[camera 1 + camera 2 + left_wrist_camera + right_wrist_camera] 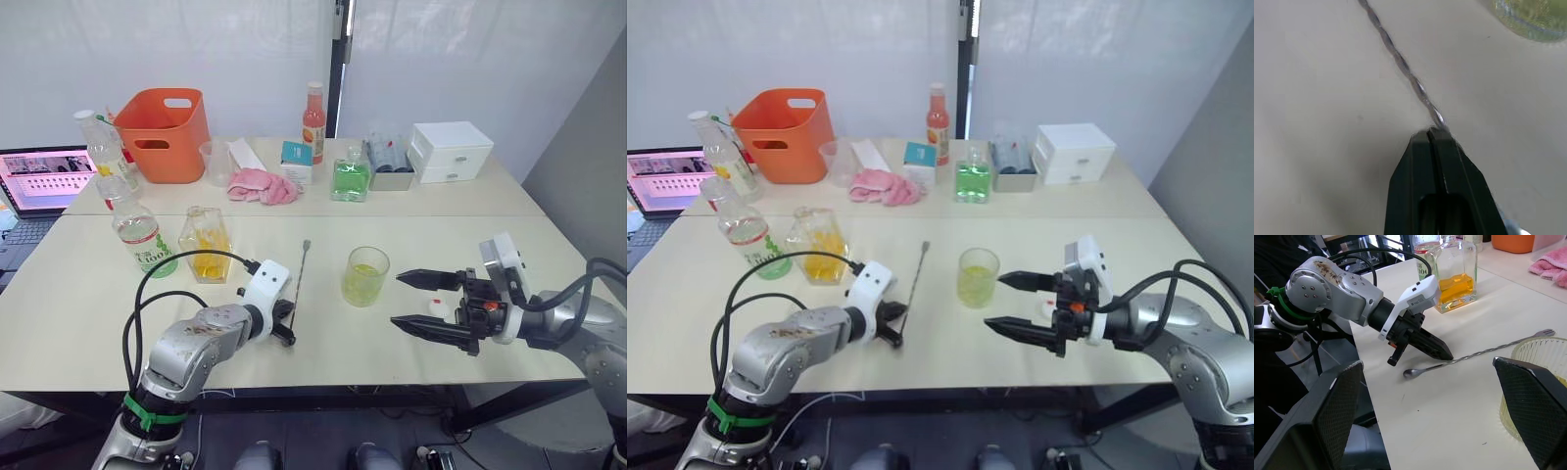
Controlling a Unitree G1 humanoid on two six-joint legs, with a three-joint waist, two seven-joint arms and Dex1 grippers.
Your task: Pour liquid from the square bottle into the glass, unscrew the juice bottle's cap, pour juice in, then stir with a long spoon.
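Left end effector point(1442, 351) closed just above the long spoon point(298, 277)

Spoon lies flat on the surface point(323, 352), beside the glass point(364, 276) of yellowish liquid. Right end effector point(409, 300) hovers wide open near the glass.

Head stereo pair looks down over table point(323, 245); wrist cams sit close, both catching the spoon point(1474, 355).

Left arm reaching forward low over the tabletop point(88, 323), left gripper point(285, 331) with black fingers pressed together at their tips, right arm angled inward from the right, right gripper point(409, 300) held level, its two fingers spread wide apart
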